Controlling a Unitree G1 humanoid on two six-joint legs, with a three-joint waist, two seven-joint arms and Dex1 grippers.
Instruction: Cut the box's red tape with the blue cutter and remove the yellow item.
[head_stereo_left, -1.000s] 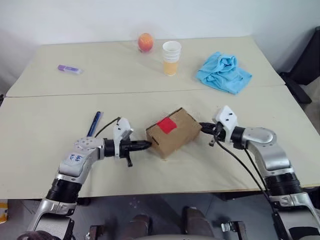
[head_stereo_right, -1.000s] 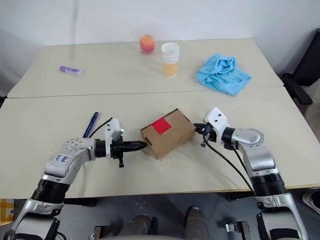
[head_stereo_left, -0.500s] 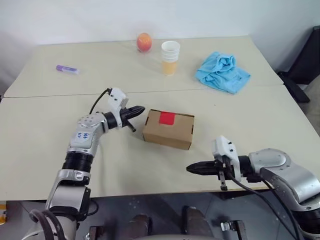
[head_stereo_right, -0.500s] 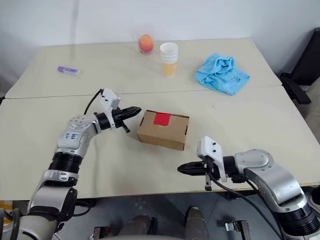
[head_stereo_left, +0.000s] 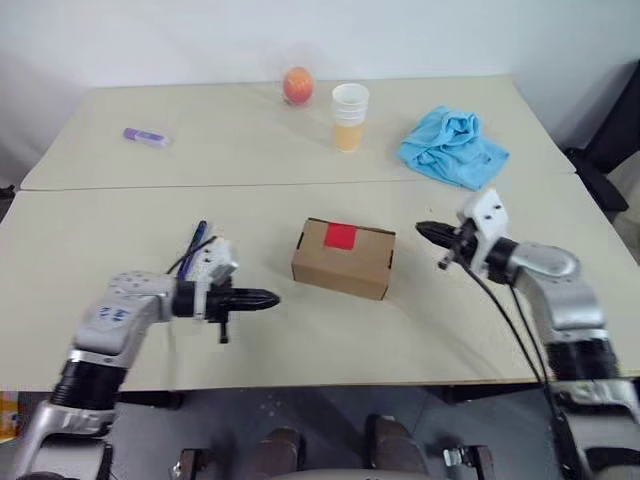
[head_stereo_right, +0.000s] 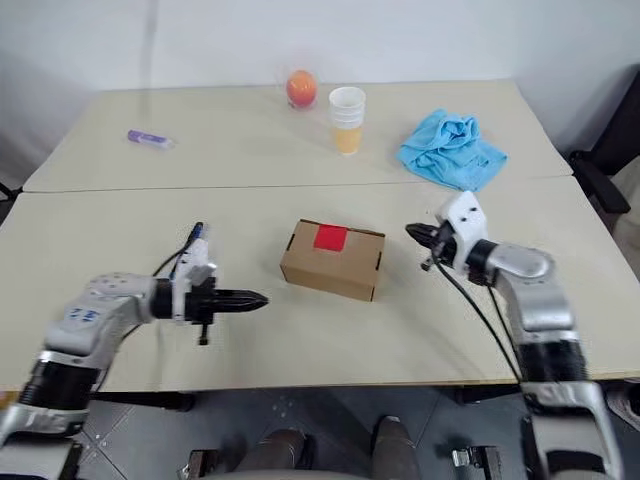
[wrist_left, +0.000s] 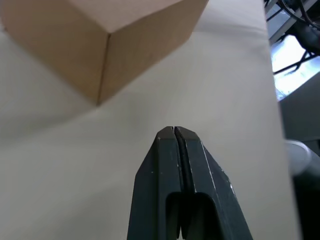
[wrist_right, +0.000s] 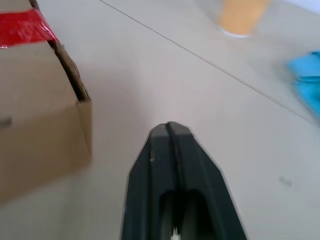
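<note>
We judge the tape uncut: both pincers, left pincer (head_stereo_right: 252, 299) and right pincer (head_stereo_right: 415, 232), are closed and empty beside the box (head_stereo_right: 332, 260), so next the left must fetch what seems the blue cutter (head_stereo_right: 188, 250).

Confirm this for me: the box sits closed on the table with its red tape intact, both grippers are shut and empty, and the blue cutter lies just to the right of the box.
One thing is wrong: the blue cutter lies left of the box, beside the left gripper, as the right eye view shows. The rest holds: the box is closed, the red tape intact, and the left gripper and right gripper are shut and empty.
</note>
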